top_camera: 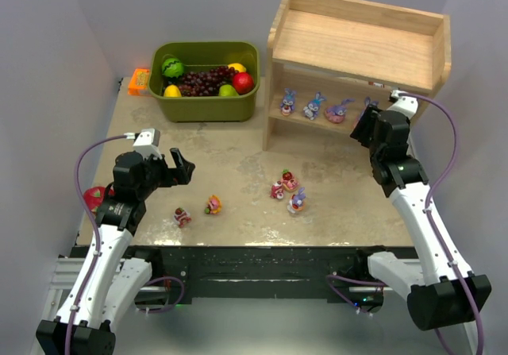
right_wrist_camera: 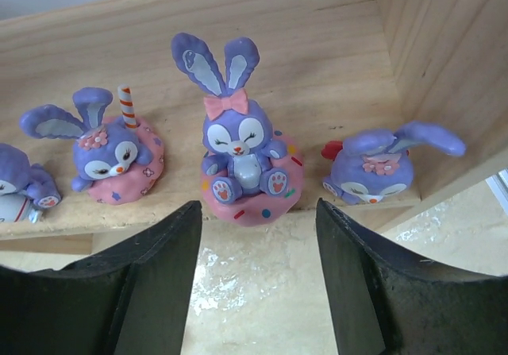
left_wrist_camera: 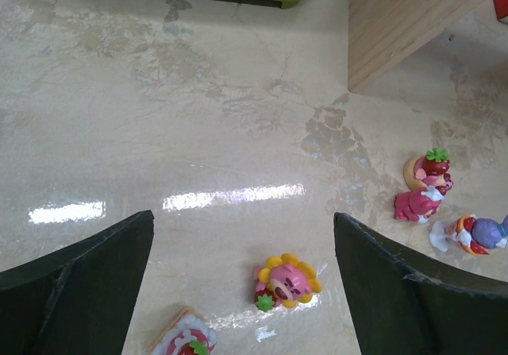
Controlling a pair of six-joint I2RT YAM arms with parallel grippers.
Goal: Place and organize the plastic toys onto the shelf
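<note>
The wooden shelf [top_camera: 357, 41] stands at the back right. On its lower tier sit several blue-purple bunnies: one on a pink donut base [right_wrist_camera: 244, 160], one with a striped stick [right_wrist_camera: 111, 152], one lying at the right [right_wrist_camera: 381, 164]. My right gripper [right_wrist_camera: 258, 209] is open just in front of the donut bunny, holding nothing. Loose toys lie on the table: a flower bear [left_wrist_camera: 287, 279], a strawberry-topped toy [left_wrist_camera: 184, 341], two pink bears [left_wrist_camera: 425, 188] and a bunny [left_wrist_camera: 476, 234]. My left gripper [left_wrist_camera: 242, 220] hangs open above the flower bear.
An olive-green bin [top_camera: 205, 101] of fake fruit stands at the back left, with an orange block [top_camera: 139, 81] beside it. A pink dragon fruit [top_camera: 95, 198] lies by the left arm. The shelf's side board [left_wrist_camera: 413, 21] rises ahead of the left gripper.
</note>
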